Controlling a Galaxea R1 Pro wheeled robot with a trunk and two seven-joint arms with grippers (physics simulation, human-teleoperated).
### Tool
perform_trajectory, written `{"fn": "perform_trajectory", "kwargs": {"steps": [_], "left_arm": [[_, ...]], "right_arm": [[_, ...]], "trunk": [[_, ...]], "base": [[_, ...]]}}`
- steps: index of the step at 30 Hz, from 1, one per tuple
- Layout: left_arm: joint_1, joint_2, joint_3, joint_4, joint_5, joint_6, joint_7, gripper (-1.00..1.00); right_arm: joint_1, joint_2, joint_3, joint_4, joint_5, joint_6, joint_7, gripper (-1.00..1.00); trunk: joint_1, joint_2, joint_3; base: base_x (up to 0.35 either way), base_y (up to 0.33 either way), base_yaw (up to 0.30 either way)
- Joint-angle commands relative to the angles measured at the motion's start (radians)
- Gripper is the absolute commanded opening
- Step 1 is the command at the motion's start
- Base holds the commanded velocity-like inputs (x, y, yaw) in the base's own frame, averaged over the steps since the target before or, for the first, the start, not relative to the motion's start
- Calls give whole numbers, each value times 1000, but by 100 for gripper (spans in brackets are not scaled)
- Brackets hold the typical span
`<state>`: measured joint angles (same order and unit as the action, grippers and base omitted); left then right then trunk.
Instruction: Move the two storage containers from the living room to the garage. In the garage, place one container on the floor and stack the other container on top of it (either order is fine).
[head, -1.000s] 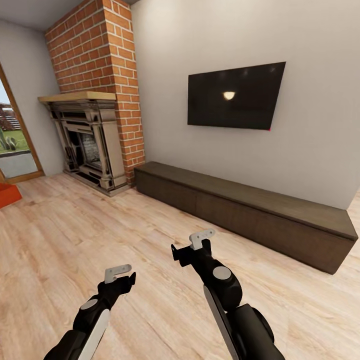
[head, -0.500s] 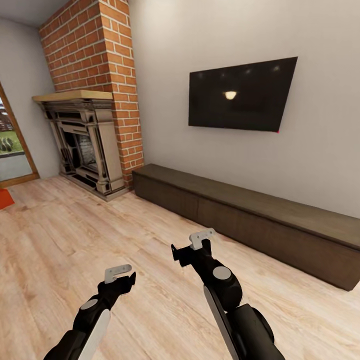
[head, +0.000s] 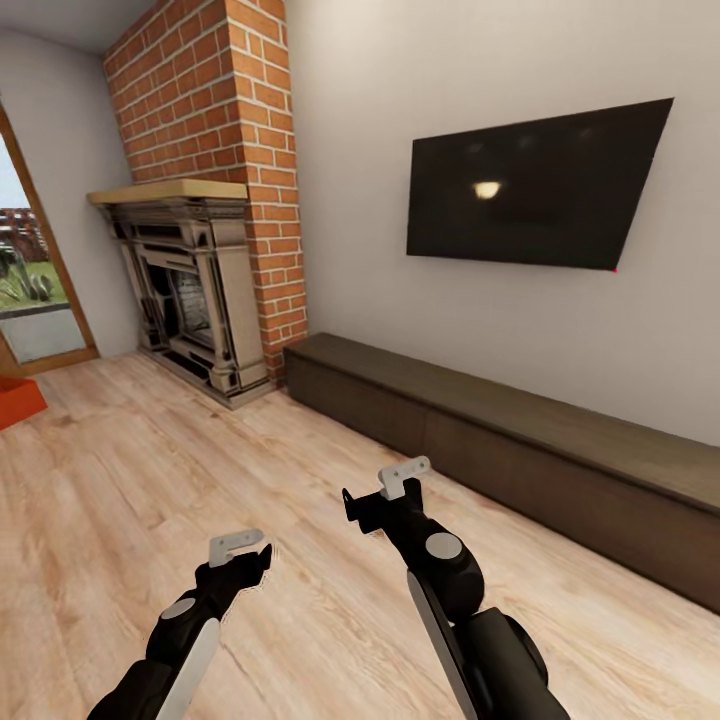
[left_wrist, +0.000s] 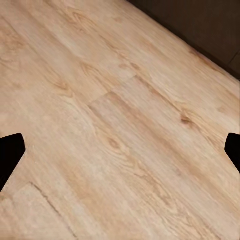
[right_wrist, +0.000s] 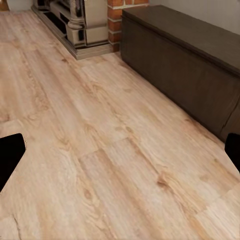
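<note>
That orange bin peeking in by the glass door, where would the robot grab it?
Probably by a long wall's top rim, from above, jaws straddling it. Only a corner of the orange bin shows, flat on the wood floor, so that is a guess.

Both arms: glossy black housings with white side panels and a round grey cap at each joint. Left gripper (head: 240, 550) and right gripper (head: 398, 483): black bases, black fingers. The right forearm is bulkier.

Fireplace (head: 195, 290) left of cabinet (head: 520, 440), television (head: 535, 190) above.
</note>
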<state>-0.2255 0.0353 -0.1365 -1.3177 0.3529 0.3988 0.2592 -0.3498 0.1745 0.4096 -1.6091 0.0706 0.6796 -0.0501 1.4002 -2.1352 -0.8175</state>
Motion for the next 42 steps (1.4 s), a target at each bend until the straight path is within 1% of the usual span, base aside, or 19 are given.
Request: {"fn": "perform_trajectory", "kwargs": {"steps": [1,16,42], "left_arm": [[0,0,0,0,0,0,0,100],[0,0,0,0,0,0,0,100],[0,0,0,0,0,0,0,100]], "right_arm": [[0,0,0,0,0,0,0,100],[0,0,0,0,0,1,0,100],[0,0,0,0,0,2,0,100]], "trunk": [[0,0,0],[0,0,7],[0,0,16]], "base": [[330,175,250],[330,149,269],[330,112,277]]}}
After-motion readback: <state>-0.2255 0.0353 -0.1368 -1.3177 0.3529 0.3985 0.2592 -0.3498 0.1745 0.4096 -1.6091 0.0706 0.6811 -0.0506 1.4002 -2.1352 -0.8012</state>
